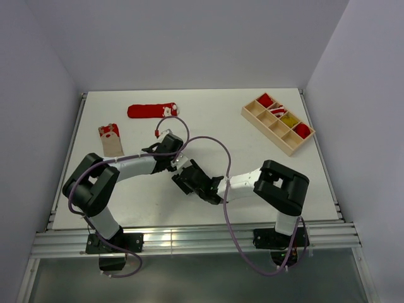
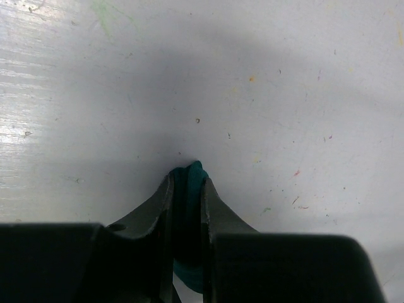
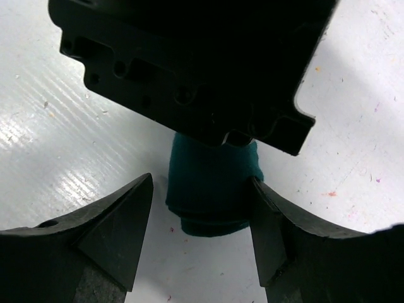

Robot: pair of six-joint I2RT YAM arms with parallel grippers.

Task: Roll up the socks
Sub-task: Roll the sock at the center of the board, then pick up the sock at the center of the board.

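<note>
A dark teal sock [image 2: 194, 169], folded or rolled into a short wad, is pinched between the fingers of my left gripper [image 2: 187, 182], which is shut on it just above the table. In the right wrist view the same teal sock [image 3: 211, 173] hangs under the left gripper's black body [image 3: 189, 63]. My right gripper [image 3: 201, 189] is open, with its jaws on either side of the sock; the right finger [image 3: 268, 221] touches or nearly touches it. In the top view both grippers meet near the table's middle front [image 1: 182, 172], and the sock is hidden there.
A red sock [image 1: 151, 111] lies at the back, left of centre. A beige sock with red trim [image 1: 110, 139] lies at the left. A wooden compartment box [image 1: 262, 116] with red and yellow rolled socks stands at the back right. Purple cables loop over the arms.
</note>
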